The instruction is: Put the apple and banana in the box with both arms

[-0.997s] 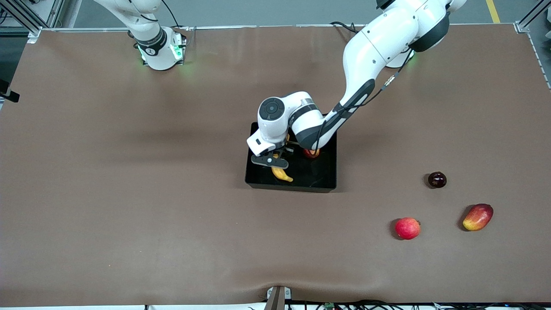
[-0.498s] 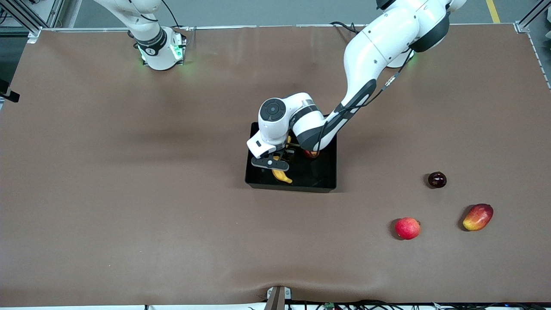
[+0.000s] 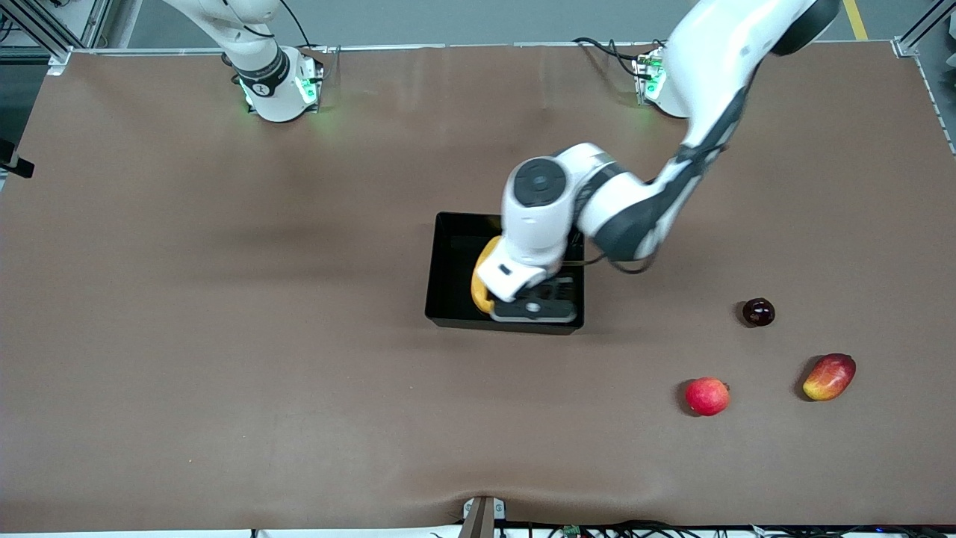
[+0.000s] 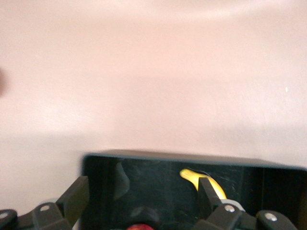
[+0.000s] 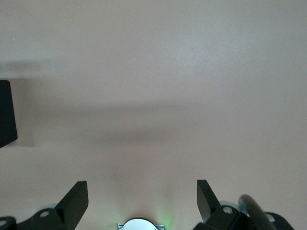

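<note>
The black box (image 3: 451, 263) sits mid-table. The yellow banana (image 3: 482, 278) lies in it, partly under my left hand. My left gripper (image 3: 539, 306) hangs over the box's end toward the left arm, open and empty. In the left wrist view the left gripper (image 4: 142, 196) has its jaws wide apart over the box (image 4: 168, 156), with the banana (image 4: 197, 178) beside one finger and the apple's (image 4: 139, 226) red top at the frame edge. The arm hides the apple in the front view. My right gripper (image 5: 142, 194) is open and empty over bare table by its base; it is out of the front view.
A pinkish-red apple (image 3: 706, 396), a red-yellow mango-like fruit (image 3: 829, 376) and a small dark fruit (image 3: 758, 311) lie on the brown cloth toward the left arm's end. A box corner (image 5: 6, 113) shows in the right wrist view.
My left gripper has risen and shifted over the box toward the left arm's end. The banana now lies free in the box. The right arm has not moved.
</note>
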`<action>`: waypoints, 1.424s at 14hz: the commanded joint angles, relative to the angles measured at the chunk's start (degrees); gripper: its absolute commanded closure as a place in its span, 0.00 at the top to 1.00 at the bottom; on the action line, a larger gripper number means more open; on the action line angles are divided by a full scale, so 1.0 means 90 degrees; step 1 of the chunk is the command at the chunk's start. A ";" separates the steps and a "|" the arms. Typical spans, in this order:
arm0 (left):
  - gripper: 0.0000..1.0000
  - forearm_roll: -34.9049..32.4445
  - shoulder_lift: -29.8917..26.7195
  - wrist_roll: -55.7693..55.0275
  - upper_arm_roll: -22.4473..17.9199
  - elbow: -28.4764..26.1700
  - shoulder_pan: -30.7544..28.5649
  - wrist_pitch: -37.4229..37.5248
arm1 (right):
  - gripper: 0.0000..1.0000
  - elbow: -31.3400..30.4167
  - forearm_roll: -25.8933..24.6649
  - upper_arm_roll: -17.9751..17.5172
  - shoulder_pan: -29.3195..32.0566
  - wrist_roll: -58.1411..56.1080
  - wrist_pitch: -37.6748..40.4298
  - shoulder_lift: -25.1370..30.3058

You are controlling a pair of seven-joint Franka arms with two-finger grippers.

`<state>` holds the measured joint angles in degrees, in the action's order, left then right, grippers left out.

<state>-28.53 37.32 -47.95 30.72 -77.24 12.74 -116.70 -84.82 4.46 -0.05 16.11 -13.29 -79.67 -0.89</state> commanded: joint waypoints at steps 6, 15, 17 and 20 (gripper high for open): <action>1.00 0.1235 -0.1518 0.1497 0.0024 -0.0187 -0.1725 0.1041 | 1.00 0.0059 0.0139 -0.0093 0.0173 -0.0115 0.0073 -0.0038; 1.00 0.1675 -0.2525 0.2221 0.0014 -0.0207 -0.3036 0.2223 | 1.00 0.0059 0.0139 -0.0093 0.0241 -0.0115 0.0073 -0.0038; 1.00 0.1948 -0.2633 0.2436 0.0014 -0.0217 -0.3289 0.2380 | 1.00 0.0059 0.0139 -0.0093 0.0251 -0.0115 0.0073 -0.0048; 1.00 0.1998 -0.2770 0.2740 0.0004 -0.0217 -0.3378 0.2487 | 1.00 0.0059 0.0139 -0.0093 0.0251 -0.0115 0.0073 -0.0048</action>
<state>-11.78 14.67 -24.97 30.59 -77.48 -16.89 -95.34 -84.84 4.50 -0.03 16.81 -13.34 -79.59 -1.01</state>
